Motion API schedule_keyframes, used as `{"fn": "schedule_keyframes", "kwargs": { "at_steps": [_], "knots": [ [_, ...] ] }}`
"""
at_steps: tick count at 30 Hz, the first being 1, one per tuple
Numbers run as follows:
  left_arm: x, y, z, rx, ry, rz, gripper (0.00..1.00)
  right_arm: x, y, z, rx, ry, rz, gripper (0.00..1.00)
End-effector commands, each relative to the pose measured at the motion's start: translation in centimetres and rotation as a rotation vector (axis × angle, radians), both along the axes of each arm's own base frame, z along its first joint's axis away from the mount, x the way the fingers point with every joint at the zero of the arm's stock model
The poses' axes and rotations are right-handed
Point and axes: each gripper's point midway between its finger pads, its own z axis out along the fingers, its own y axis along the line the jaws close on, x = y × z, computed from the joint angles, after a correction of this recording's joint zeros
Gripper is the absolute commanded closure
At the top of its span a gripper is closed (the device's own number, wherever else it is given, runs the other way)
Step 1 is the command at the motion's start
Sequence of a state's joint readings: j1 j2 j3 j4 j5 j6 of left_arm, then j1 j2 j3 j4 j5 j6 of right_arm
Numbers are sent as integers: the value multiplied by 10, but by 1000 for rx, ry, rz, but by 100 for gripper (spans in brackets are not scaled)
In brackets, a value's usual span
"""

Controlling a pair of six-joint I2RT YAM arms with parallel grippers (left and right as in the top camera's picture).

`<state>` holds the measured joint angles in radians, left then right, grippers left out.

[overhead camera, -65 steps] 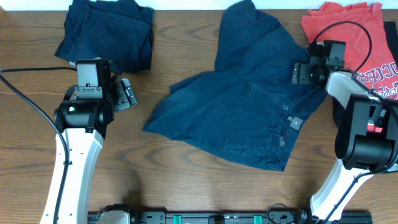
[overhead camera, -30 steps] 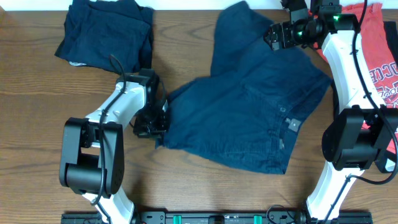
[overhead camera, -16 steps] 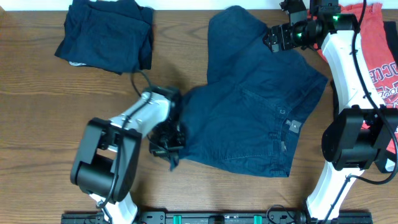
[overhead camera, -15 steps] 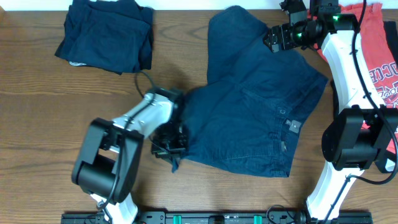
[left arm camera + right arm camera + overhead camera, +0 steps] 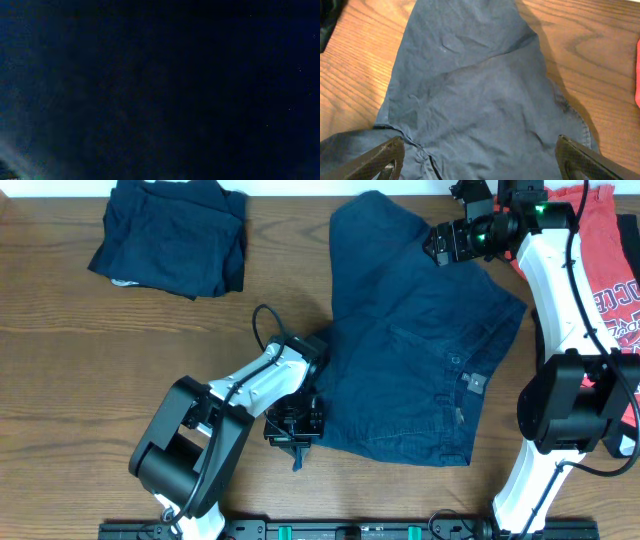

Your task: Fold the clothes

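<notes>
Shorts (image 5: 410, 350) centre; folded pile (image 5: 170, 235) left; shirt (image 5: 612, 255) right

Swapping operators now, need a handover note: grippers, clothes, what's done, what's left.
Left gripper: at the lower-left edge of the dark blue denim shorts, its camera buried in cloth; nearly closed, pinching the cloth.
Right gripper: open, over the shorts' far end.
Done: dark navy garment lies folded at the far left corner.
Left: shorts lie mid-table, not yet folded; red printed T-shirt lies loose at the right edge.
</notes>
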<state>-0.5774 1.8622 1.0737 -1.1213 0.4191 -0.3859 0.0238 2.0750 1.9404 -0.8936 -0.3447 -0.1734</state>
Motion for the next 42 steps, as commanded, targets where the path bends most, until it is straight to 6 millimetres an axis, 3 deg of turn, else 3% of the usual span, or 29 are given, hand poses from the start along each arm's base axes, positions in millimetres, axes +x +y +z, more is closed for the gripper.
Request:
{"fn": "schedule_keyframes", "kwargs": {
  "at_steps": [1,2,4,9,12,16,20,25,32,42],
  "knots": [
    [8,-7,12,-24,-63,-10,83,0,7,3,12,-4,13,6],
    [8,-9,13,-33,-73,-24,69,0,7,3,12,-4,12,6],
    [8,-11,15,-54,-97,-70,53,0,7,3,12,-4,12,6],
    [41,4,27,16,-232,-73,47,2,7,4,12,-15,12,6],
    [78,12,50,32,-374,-49,44,2,7,4,12,-15,12,6],
    [147,19,84,39,-666,-55,24,2,8,4,15,-13,10,6],
    [188,22,86,12,-792,-20,19,1,9,3,19,-6,5,6],
    [196,47,59,69,-720,46,20,-1,9,2,18,6,5,6],
    [195,76,28,149,-607,194,29,0,7,1,5,5,-3,6],
    [184,60,-2,56,-493,139,35,0,7,1,5,4,-2,6]
  ]
}}
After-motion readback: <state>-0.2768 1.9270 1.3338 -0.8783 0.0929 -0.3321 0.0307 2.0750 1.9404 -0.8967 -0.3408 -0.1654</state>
